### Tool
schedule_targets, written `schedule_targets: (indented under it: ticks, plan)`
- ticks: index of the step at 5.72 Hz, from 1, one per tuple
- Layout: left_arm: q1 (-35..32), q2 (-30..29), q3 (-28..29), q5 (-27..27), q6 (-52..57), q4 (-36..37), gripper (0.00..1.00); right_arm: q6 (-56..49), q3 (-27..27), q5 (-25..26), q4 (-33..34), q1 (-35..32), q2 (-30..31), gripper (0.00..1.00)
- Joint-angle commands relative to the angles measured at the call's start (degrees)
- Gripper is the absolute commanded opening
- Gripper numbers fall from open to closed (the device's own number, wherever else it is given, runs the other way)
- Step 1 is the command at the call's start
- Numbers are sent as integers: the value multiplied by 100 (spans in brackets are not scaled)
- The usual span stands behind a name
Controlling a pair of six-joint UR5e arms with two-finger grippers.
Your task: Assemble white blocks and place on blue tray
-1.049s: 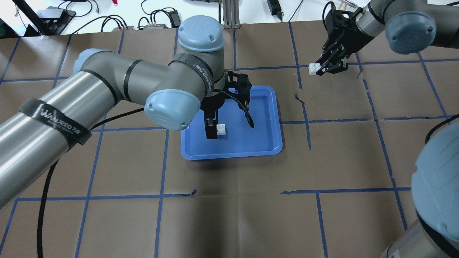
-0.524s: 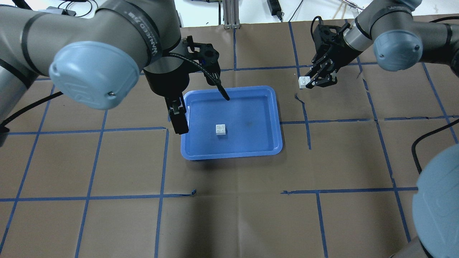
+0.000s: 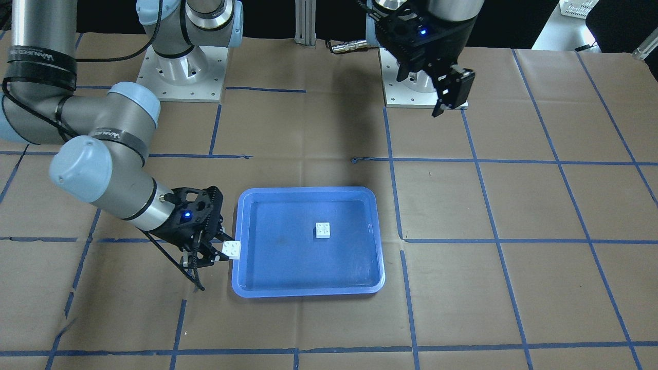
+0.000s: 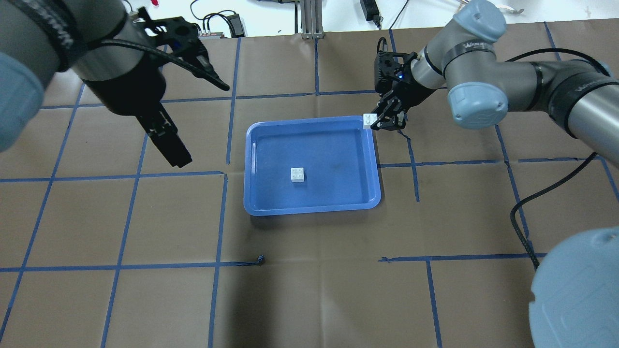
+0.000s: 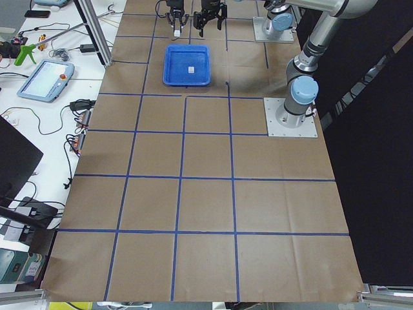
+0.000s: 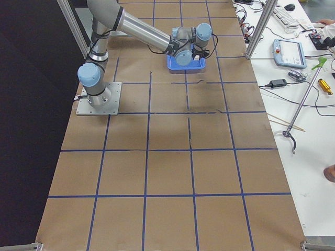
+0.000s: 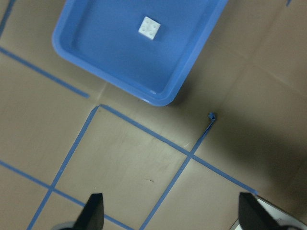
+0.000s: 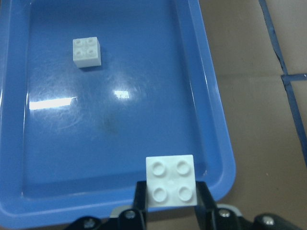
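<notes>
Nearest the robot: the bench, brown paper w/ a blue tape grid. Further out, mid-bench, sits the blue tray, long side running across. 1 white block lies flat on the tray floor, studs up, a bit near-left of ctr, touching nothing else.

At the tray's far right corner the right gripper comes in from the right. Its fingers are clamped on 2 opp. sides of the 2nd white block. That block is studs up; only its rear part sits between the fingertips and the rest sticks out toward the tray. In the overhead view it is over the corner rim; the wrist view puts it just inside the rim, above the floor. Can't tell if it touches the rim. The 2 blocks are well apart, not joined.

Left of the tray, approx level w/ its far edge, the left gripper hangs above the bench. Its fingers are spread wide w/ nothing between them. Its wrist cam looks down on the tray and the loose block from a height.

Past the bench's far edge: cables on a white surface.
</notes>
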State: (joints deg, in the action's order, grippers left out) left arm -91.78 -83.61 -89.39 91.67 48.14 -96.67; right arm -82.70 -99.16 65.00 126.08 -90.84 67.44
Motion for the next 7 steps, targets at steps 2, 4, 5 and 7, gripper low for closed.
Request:
schedule_targets:
  ticks: [2,4,5,7]
  plan:
    - [459,91,28,-331,-3068,253,99,815,-515,21,1072,-793,-38,31]
    - [442,21,123,-334,-4569,271,99,974,-1173,-5,2064,-874,-46,31]
    - [259,134,46,-290,-4750,271,99,1010,-1220,4,2252,-892,-194,31]
    - [222,109,106,-290,-4954,332,99,1325,-1220,4,2787,-1032,-554,30]
